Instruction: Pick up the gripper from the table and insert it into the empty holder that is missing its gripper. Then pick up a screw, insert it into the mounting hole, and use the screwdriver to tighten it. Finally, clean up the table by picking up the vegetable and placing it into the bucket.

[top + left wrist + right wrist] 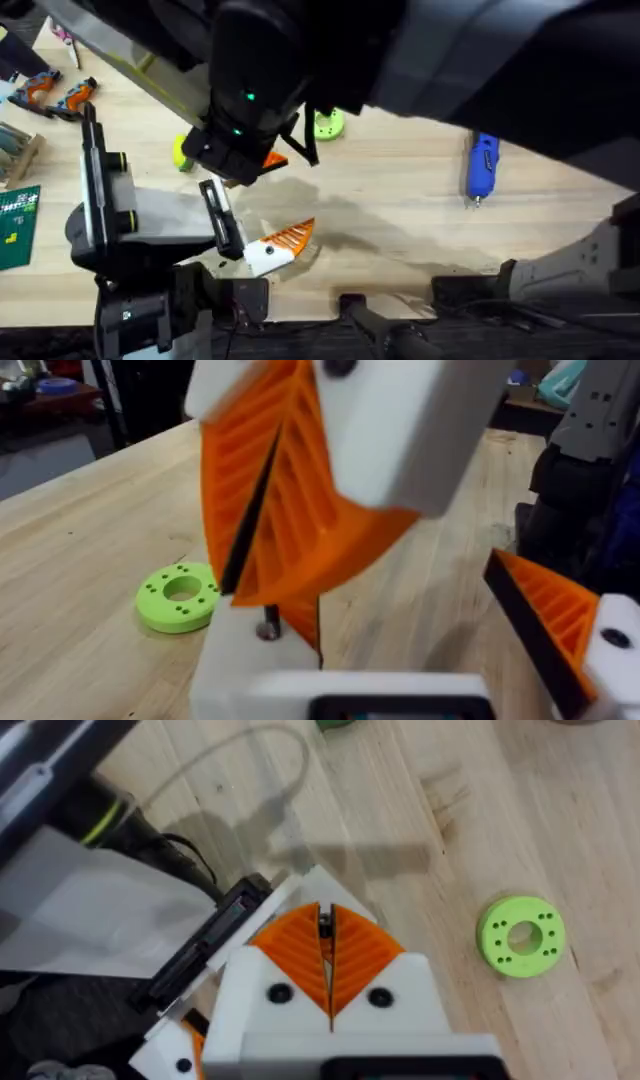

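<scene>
Orange right fingers [326, 955] pressed together above the table [420, 900]; left fingers' state unclear.

Open wooden table [400, 215] lies between the lime-green disc [328, 124] and the screwdriver [482, 168], unobstructed. Left of centre, passage is blocked by the left arm [130, 215], the right arm's dark wrist [250, 90] overhead and an orange ribbed finger [290, 237].
</scene>
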